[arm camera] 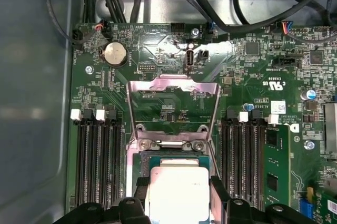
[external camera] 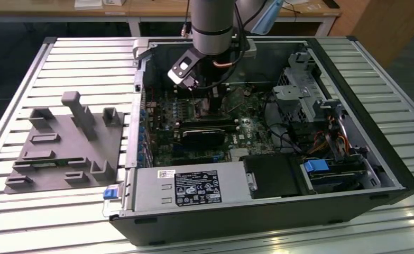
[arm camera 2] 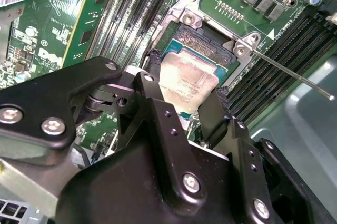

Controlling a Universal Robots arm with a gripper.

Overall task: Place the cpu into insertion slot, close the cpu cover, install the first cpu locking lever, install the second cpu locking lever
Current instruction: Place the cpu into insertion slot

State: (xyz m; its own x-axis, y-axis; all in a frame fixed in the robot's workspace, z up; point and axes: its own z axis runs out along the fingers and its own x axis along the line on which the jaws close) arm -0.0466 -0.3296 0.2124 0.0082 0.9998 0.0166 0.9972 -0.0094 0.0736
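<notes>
Inside the open black computer case (external camera: 263,225) on the slatted metal surface (external camera: 376,63), exterior view: a grey robot arm (external camera: 212,26) reaches down to the green motherboard (external camera: 161,151). A grey moulded fixture (external camera: 65,143) lies beside the case on the exterior view's left. Second wrist view: the black two-fingered claw (arm camera 2: 187,79) is clamped, fingers (arm camera 2: 154,71) on opposite edges, on the cpu (arm camera 2: 189,84), a small flat square chip with a dull silver-grey top and a green border. It sits at the insertion slot (arm camera 2: 204,42), whose dark square bed shows just beyond it; whether it is seated cannot be told. A thin metal locking lever (arm camera 2: 295,76) juts free. First wrist view: the cpu cover (arm camera: 174,84), a silvery windowed frame, stands flipped open between black memory slots (arm camera: 97,166). Judged: placing under way; cover and both levers left.
</notes>
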